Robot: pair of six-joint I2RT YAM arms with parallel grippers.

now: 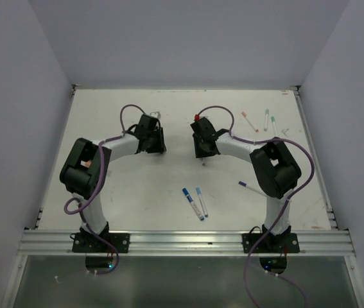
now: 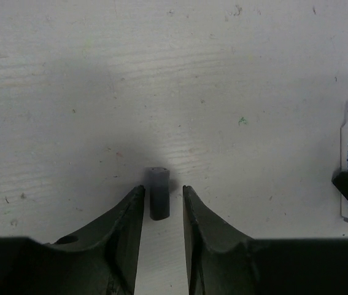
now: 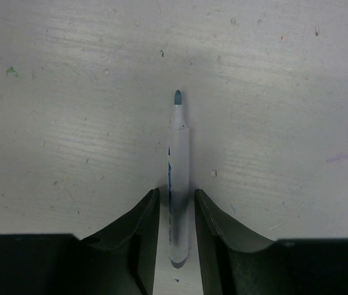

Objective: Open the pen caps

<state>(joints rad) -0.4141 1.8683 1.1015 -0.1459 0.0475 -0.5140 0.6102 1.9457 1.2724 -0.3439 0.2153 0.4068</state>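
Both claws are parted, but only narrowly. The left claw (image 2: 163, 189) has the stubby dark grey cap (image 2: 159, 195) between its fingers. The cap sits close to one finger, with a strip of table (image 2: 174, 74) showing between it and the other, so I'd call that loose rather than pinched. Same deal for the right claw (image 3: 176, 192) and the pen (image 3: 178, 160). The white barrel runs straight down the slot between the fingers, bare bluish tip pointing away from the claw, with thin slivers of table on both sides. Can't tell whether either piece is lying flat on the table or not.

The relation that matters imo: cap and pen both have their long axis in line with the fingers, not across them. So if the arms want to leave them, going straight up or straight back along that line looks safest. A sideways swing would probably send them rolling.

After that it's about who's nearer to what. From above, two blue-ended pens (image 1: 192, 204) lie side by side near the front middle, between the bases, maybe a touch nearer the right arm. A purple-ended pen (image 1: 252, 188) is just beside the right arm's elbow. An orange-ended pen (image 1: 250, 121) and a green-ended pen (image 1: 266, 119) sit at the far right, well apart from the left arm. They're too small to tell if capped, but the blue pair looks like the one both arms can reach
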